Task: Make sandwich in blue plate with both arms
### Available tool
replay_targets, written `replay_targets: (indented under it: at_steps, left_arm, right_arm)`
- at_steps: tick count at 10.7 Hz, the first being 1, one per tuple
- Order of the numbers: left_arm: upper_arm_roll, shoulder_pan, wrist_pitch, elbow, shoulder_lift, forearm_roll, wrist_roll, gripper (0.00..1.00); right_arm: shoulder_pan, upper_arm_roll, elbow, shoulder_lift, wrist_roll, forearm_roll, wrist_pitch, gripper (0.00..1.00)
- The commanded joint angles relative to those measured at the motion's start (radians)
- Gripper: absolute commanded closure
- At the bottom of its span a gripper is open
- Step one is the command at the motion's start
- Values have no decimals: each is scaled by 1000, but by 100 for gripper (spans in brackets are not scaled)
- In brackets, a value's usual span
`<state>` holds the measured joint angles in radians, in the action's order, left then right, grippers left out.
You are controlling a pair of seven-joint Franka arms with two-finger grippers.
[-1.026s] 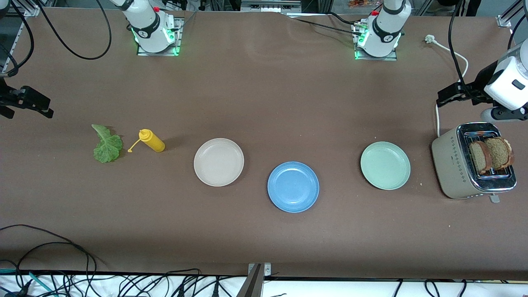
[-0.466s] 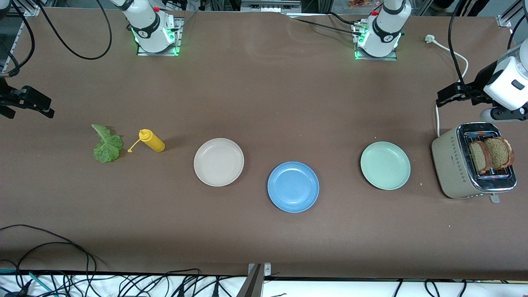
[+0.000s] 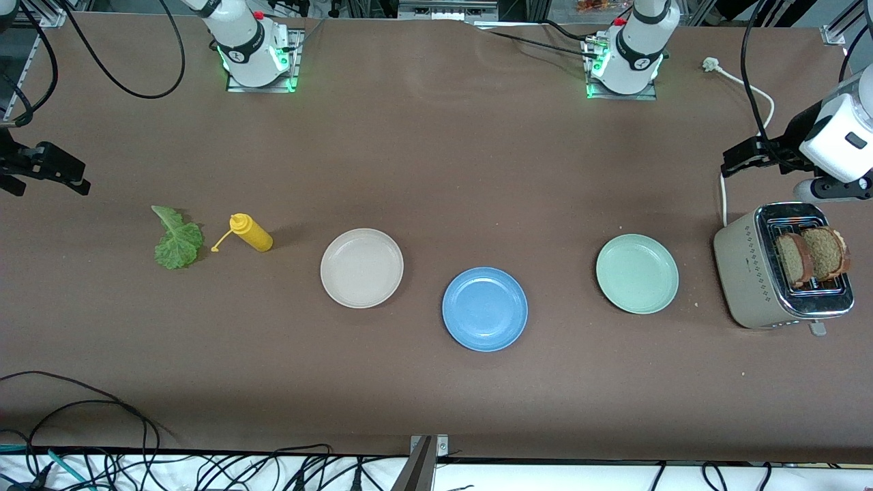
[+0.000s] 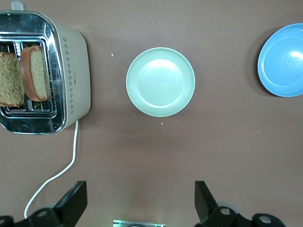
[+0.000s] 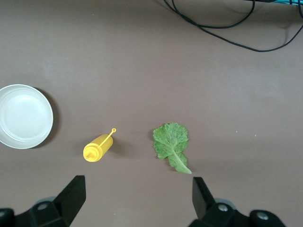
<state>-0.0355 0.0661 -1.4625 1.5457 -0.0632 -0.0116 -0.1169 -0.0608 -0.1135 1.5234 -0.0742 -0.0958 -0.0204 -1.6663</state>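
The blue plate [image 3: 485, 308] lies empty on the brown table, and also shows in the left wrist view [image 4: 281, 59]. Two brown bread slices [image 3: 811, 256] stand upright in the toaster [image 3: 750, 273], and show in the left wrist view [image 4: 34, 73]. The green lettuce leaf [image 3: 177, 239] lies flat at the right arm's end, and shows in the right wrist view [image 5: 171, 144]. My left gripper [image 3: 750, 153] hangs open and empty over bare table by the toaster's cord [image 4: 139, 208]. My right gripper [image 3: 48, 170] hangs open and empty over bare table near the lettuce [image 5: 137, 198].
A cream-white plate [image 3: 361, 267] and a mint-green plate [image 3: 637, 273] flank the blue plate. A yellow squeeze bottle [image 3: 251, 232] lies beside the lettuce. A white power cord [image 3: 723, 198] runs from the toaster. Black cables trail along the table's front edge.
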Motion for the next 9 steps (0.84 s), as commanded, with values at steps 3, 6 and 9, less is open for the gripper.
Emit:
replay_targets:
  at_steps: [3, 6, 9]
  left_arm:
    - [0, 0, 22, -26, -12, 24, 6, 0]
    - [0, -2, 19, -24, -13, 24, 8, 0]
    - [-1, -2, 19, -24, -13, 25, 8, 0]
  right_arm:
    - [-1, -2, 1, 11, -10, -3, 28, 0]
    - [1, -2, 0, 11, -12, -3, 34, 0]
    - [1, -2, 0, 11, -12, -3, 39, 0]
